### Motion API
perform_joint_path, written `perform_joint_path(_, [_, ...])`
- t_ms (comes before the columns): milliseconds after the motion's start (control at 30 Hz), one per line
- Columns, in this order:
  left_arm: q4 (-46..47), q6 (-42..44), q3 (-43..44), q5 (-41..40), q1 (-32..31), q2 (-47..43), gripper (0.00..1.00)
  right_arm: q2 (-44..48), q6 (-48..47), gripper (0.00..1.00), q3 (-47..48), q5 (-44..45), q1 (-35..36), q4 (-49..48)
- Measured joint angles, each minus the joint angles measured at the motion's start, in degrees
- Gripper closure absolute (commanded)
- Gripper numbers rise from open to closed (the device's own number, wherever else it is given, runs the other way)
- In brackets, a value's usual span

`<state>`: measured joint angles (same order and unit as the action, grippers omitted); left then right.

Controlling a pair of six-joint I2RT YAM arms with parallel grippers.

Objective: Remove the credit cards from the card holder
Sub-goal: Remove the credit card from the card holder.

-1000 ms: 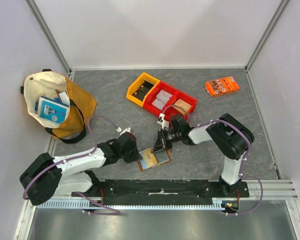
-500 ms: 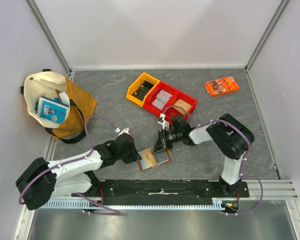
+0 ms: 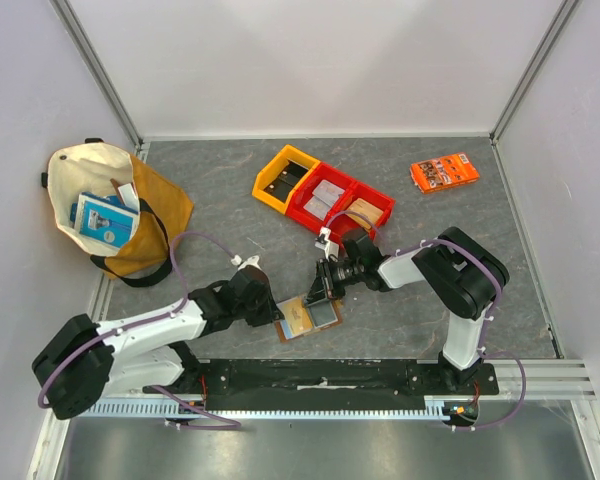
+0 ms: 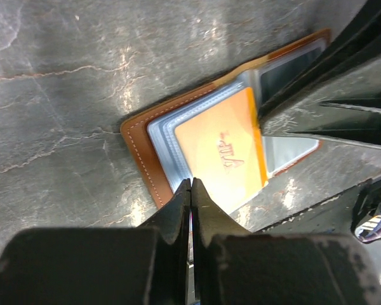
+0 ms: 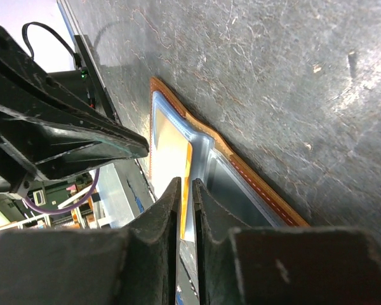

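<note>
1. Card holder point(image 3: 307, 318) lies spread open on the grey tabletop point(image 3: 210, 195), near the front edge between the two arms, with its clear sleeves facing up.
2. An orange-gold credit card point(image 4: 219, 152) shows face up in the holder's left half.
3. The left claw point(image 4: 190, 185) is closed, fingers pressed together, its tips at the holder's left edge beside that card; whether they pinch anything cannot be told.
4. The right claw point(image 5: 187, 187) stands a narrow slit apart, tips down at the card's edge by the fold; a grip cannot be made out.
5. Farther back sit red bins point(image 3: 342, 205), a yellow bin point(image 3: 283, 177), an orange packet point(image 3: 445, 171) and a cloth bag point(image 3: 110, 205).
</note>
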<state>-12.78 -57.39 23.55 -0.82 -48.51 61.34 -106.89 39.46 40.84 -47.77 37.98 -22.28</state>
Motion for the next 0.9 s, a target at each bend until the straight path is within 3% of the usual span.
perform_joint_path(567, [0.63,0.22,1.03,1.53,0.0,5.35,0.98,0.0,-0.7,0.86,-0.35,-0.11,0.0,0.96])
perform_joint_path(700, [0.61,0.22,1.49,1.6,0.0,6.01,0.98,0.0,-0.76,0.92,-0.35,-0.44,0.0,0.96])
perform_joint_path(767, [0.52,0.22,1.62,1.62,0.0,6.16,0.98,0.0,-0.85,1.0,-0.35,-0.48,-0.02,0.96])
perform_joint_path(900, [0.35,0.2,1.9,1.66,0.0,6.56,0.98,0.0,-1.14,1.0,-0.35,-0.98,-0.2,0.96])
